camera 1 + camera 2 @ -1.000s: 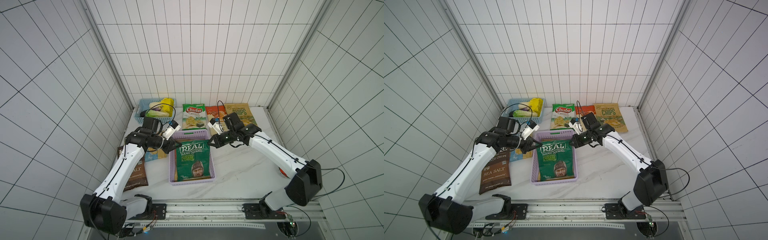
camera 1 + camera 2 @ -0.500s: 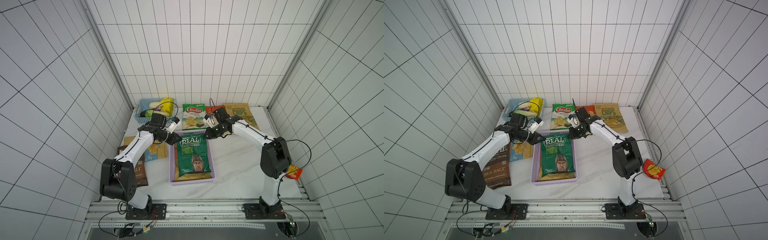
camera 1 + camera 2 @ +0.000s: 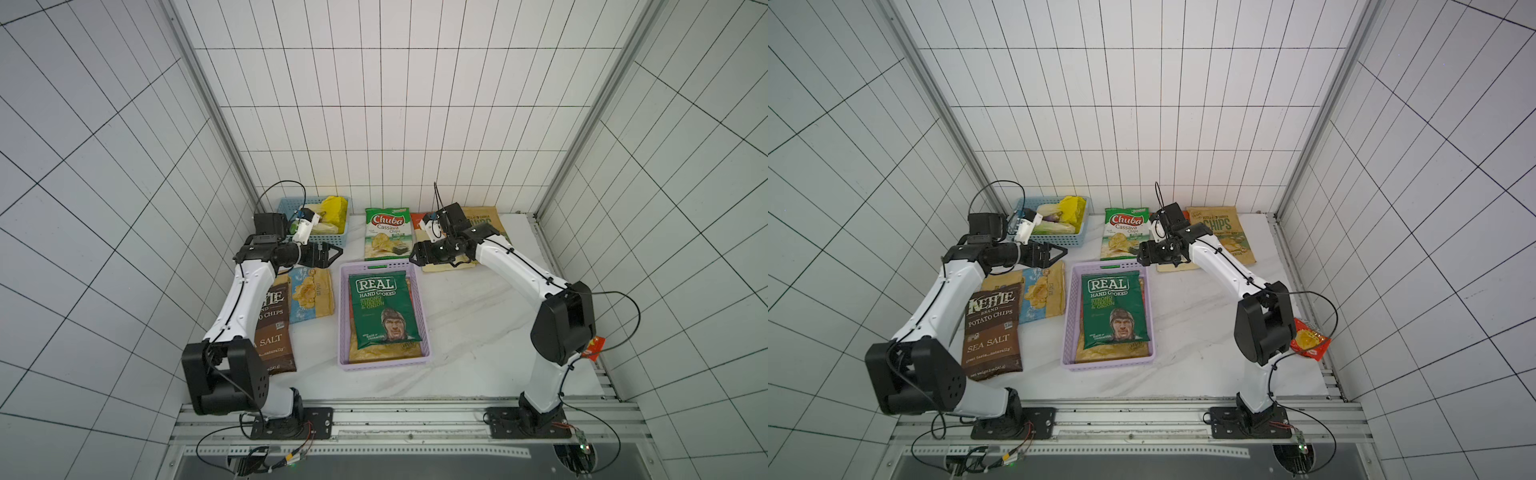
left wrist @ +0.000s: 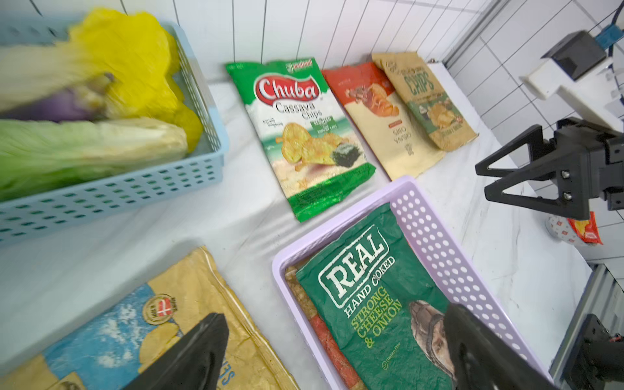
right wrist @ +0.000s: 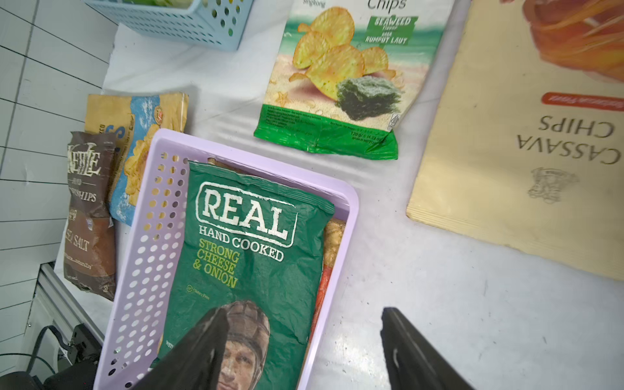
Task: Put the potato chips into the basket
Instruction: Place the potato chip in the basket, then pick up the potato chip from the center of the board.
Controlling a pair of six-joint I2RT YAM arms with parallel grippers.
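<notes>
REAL bag (image 3: pixel 384 309) lies in the basket (image 3: pixel 342 316), Chuba bag (image 3: pixel 387 237) behind it

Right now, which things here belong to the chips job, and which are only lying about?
Job: lilac basket; REAL bag and lower tan bag inside it; Chuba bag, cassava bag, tan CHIPS bag, Kettle bag, blue-and-tan bag outside.
Lying about: blue basket, vegetables, small red packet.

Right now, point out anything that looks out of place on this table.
A small red snack packet lies alone at the table's right edge, by the right arm, apart from everything else. In the basket, the REAL bag sits slightly crooked.
</notes>
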